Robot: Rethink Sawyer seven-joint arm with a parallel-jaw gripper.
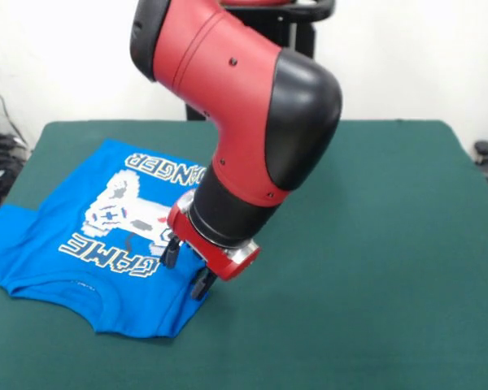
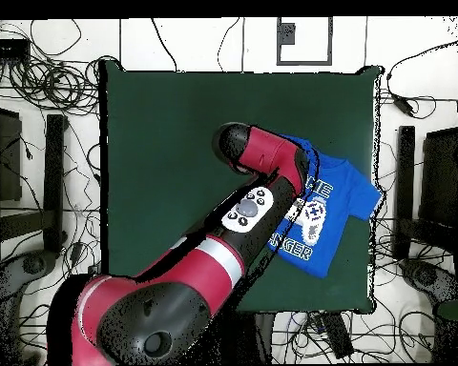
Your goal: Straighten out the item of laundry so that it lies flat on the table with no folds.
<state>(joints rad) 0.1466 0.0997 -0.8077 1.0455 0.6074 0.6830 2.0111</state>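
Note:
The item of laundry [image 1: 89,244], a bright blue T-shirt, lies print side up on the left part of the table [image 1: 374,244], collar toward the camera. Its left sleeve reaches the table's left edge. Its right side by the gripper looks bunched and folded under. My gripper [image 1: 186,269] points down over that right edge, its fingers [image 1: 202,284] apart with blue cloth visible between them. In the overhead view the shirt [image 2: 333,205] lies at the right side of the table [image 2: 176,143], and my arm covers its left part and hides the gripper.
My red and black arm [image 1: 244,114] reaches down over the middle of the table. The pedestal [image 1: 301,32] stands at the far edge. Cables [image 2: 42,86] and dark equipment lie on the floor around the table.

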